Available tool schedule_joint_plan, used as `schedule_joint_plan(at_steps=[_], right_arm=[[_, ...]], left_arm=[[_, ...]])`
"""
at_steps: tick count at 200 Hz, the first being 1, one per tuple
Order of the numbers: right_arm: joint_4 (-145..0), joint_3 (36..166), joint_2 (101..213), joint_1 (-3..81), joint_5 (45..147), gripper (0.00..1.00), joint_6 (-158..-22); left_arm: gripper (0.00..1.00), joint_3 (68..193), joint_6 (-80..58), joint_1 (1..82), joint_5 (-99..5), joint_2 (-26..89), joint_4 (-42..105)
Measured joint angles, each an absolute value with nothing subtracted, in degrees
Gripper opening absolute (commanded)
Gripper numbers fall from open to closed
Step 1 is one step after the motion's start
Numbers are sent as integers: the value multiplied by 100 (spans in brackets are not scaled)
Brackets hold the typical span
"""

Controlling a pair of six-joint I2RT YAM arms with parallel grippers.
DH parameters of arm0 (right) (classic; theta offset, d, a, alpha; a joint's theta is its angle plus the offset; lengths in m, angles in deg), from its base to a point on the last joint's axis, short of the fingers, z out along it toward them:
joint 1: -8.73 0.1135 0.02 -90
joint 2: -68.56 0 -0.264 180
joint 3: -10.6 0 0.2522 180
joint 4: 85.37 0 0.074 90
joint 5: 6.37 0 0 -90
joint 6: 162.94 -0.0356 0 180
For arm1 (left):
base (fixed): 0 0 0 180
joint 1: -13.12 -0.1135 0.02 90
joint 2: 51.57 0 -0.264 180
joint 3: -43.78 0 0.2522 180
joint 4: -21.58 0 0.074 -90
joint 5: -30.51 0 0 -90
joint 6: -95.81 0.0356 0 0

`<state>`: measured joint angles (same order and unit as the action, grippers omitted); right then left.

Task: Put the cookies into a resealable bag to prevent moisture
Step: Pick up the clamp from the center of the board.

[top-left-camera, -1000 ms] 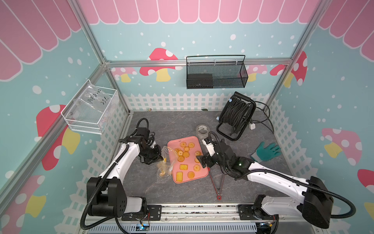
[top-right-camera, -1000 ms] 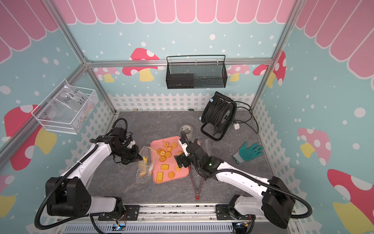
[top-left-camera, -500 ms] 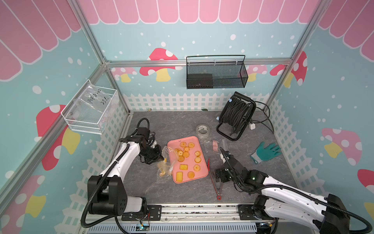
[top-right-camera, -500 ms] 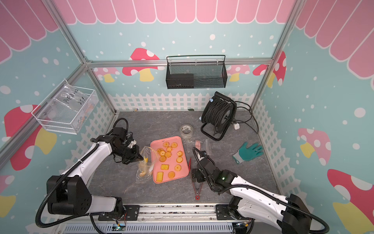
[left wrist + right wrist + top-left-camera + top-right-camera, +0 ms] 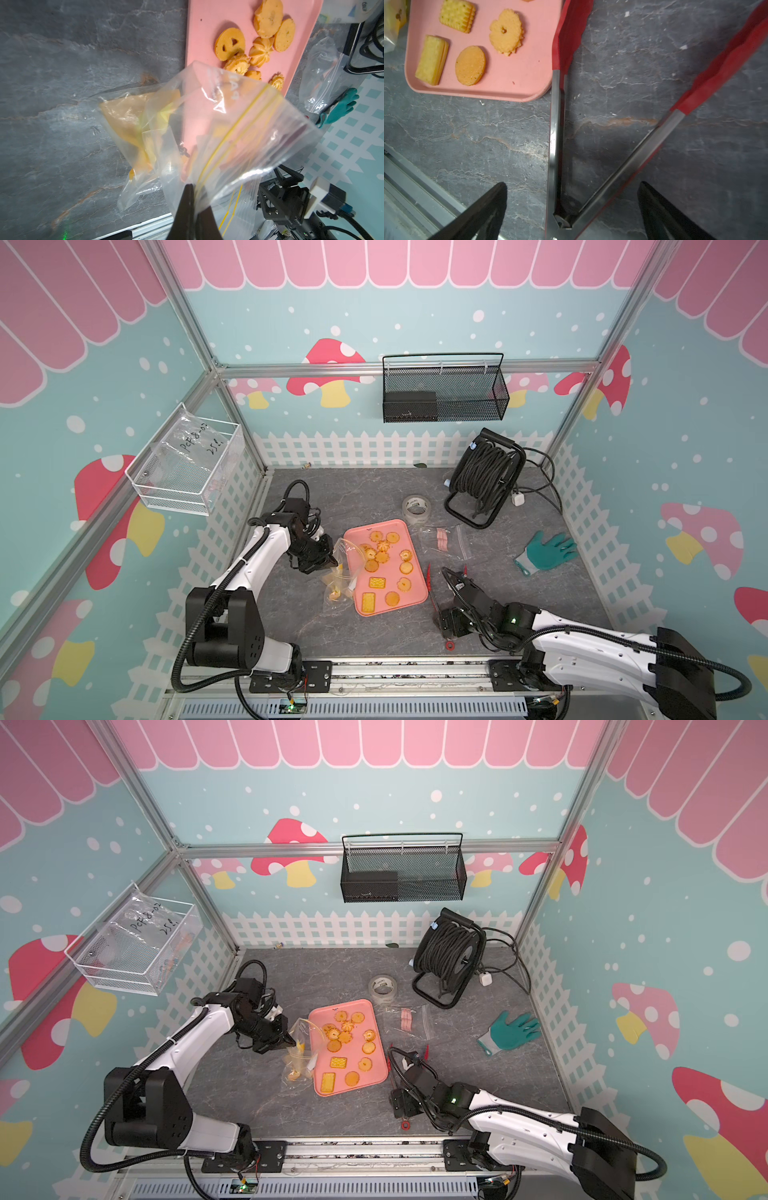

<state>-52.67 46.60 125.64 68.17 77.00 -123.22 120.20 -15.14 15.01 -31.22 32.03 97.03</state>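
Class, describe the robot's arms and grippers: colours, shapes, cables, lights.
The left arm and right arm have white shells, black joints and black ribbed cables. A small green light glows on the right arm. The left gripper and right gripper have tapered black fingers.

Golden cookies [image 5: 381, 558] lie scattered flat on the pink tray [image 5: 417, 593]; a few sit inside the clear resealable bag [image 5: 336, 577] beside it.
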Motion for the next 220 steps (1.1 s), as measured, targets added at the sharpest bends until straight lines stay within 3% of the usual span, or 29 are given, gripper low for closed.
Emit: schedule_joint_plan(at_steps=[67, 128, 220], right_arm=[[-5437, 4864, 13399, 6880, 6891, 90, -12613], [-5597, 5143, 14212, 6917, 5997, 90, -12818], [-5498, 4743, 13733, 6911, 5739, 92, -13133]], left_arm=[[1, 12059, -1337, 1501, -3167, 3294, 9839], [1, 12050, -1273, 1501, -3270, 3286, 9990], [1, 12050, -1168, 1503, -3338, 3286, 10132]])
